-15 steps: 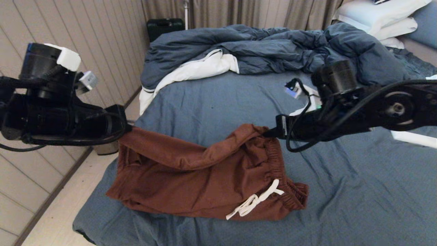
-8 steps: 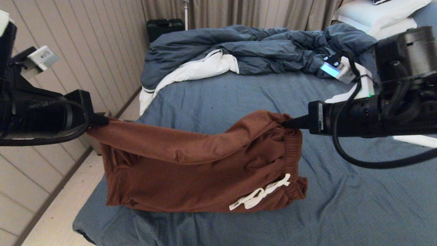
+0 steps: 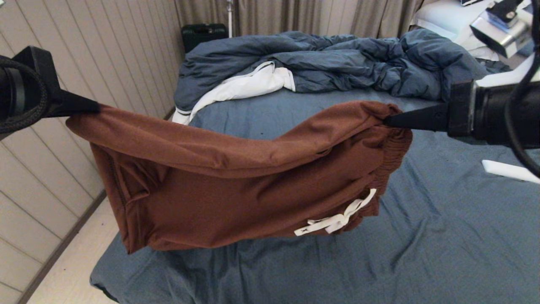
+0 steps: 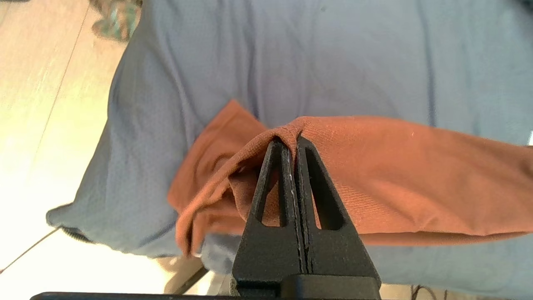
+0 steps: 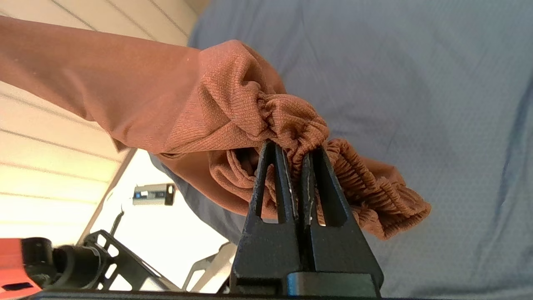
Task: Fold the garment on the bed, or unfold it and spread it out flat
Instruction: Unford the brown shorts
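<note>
Two tools hold one garment (image 3: 236,185), a pair of rust-brown shorts, in the air above the bed (image 3: 443,228). We see its long axis run crosswise in the head view, leg end toward the robot's left, gathered waistband toward its right, the body hanging below the stretched upper edge. The left tool (image 3: 90,107) is clamped on a fold of the leg fabric; the right tool (image 3: 390,120) is clamped on the elastic waistband. We count one white drawstring (image 3: 335,219), dangling near the waistband, one rumpled blue duvet (image 3: 329,63) with white lining at the far side of the bed, and white pillows (image 3: 447,17) at the far right corner.

The left wrist view alone shows the left tool (image 4: 290,141) with its fingers pressed together on a thin pinch of cloth, the bed's corner and pale floor (image 4: 37,125) beyond. The right wrist view alone shows the right tool (image 5: 293,146) with bunched elastic wedged between its fingers.
</note>
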Robot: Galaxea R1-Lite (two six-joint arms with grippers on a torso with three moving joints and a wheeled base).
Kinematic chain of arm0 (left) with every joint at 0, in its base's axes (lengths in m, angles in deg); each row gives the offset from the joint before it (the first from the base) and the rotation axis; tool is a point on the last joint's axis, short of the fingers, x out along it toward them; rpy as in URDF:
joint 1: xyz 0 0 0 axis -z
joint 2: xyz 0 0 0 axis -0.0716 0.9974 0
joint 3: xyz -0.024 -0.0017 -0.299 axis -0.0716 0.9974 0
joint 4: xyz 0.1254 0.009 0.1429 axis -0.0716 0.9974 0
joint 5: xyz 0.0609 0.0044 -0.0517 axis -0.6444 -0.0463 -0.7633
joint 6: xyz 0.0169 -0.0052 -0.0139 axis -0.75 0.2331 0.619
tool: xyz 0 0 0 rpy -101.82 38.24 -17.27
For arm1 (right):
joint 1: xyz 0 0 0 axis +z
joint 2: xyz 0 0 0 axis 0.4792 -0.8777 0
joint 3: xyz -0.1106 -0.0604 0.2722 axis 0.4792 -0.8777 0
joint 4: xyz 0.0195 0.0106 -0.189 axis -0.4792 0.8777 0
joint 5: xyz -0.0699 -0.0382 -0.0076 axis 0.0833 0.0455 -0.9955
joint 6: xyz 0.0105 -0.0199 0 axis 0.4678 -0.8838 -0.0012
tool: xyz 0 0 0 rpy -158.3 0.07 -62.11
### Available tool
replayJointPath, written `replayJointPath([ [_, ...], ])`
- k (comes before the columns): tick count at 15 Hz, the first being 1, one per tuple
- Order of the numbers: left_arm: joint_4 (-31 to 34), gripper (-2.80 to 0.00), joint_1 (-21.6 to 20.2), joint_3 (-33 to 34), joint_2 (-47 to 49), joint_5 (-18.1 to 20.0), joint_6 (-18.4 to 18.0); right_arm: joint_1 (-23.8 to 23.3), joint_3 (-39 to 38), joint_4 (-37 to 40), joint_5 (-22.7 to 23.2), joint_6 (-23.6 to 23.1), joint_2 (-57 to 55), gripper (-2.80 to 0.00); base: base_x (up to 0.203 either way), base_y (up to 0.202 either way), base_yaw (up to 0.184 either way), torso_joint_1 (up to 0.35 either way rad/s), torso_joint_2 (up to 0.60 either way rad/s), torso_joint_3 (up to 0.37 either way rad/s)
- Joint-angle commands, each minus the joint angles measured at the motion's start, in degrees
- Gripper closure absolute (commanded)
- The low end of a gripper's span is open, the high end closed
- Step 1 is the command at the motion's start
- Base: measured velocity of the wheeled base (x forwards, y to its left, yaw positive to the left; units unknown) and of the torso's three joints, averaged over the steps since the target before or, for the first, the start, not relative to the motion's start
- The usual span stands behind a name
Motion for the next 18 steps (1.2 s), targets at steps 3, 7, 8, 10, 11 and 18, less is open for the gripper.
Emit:
replayJointPath([
  [3, 3.91, 0.0, -0.01, -4.82, -0.23, -0.19, 0.2, 0.13, 3.06, 3.23, 0.15, 0.09, 2.08, 0.0, 0.0, 0.0, 0.0, 0.0, 0.0, 0.0],
  [7, 7.07, 0.0, -0.01, -8.26, -1.57, -0.53, 0.2, 0.32, 3.75, 4.28, 0.16, 0.09, 4.51, 0.0, 0.0, 0.0, 0.0, 0.0, 0.0, 0.0],
  [8, 7.66, 0.0, -0.01, -9.02, -1.92, -1.14, 0.16, 0.32, 3.81, 4.43, 0.16, -0.03, 5.21, 0.0, 0.0, 0.0, 0.0, 0.0, 0.0, 0.0],
  [10, 8.86, 0.0, -0.01, -10.35, -2.52, -1.67, 0.18, 0.32, 3.82, 4.72, 0.16, -0.25, 6.58, 0.0, 0.0, 0.0, 0.0, 0.0, 0.0, 0.0],
  [11, 9.72, 0.0, -0.01, -11.45, -2.83, -1.69, 0.19, 0.32, 3.82, 4.87, 0.19, -0.26, 7.14, 0.0, 0.0, 0.0, 0.0, 0.0, 0.0, 0.0],
  [18, 13.29, 0.0, 0.02, -16.3, -4.25, -1.69, 0.13, 4.29, 3.82, 5.24, 0.16, -0.75, 10.52, 0.0, 0.0, 0.0, 0.0, 0.0, 0.0, 0.0],
])
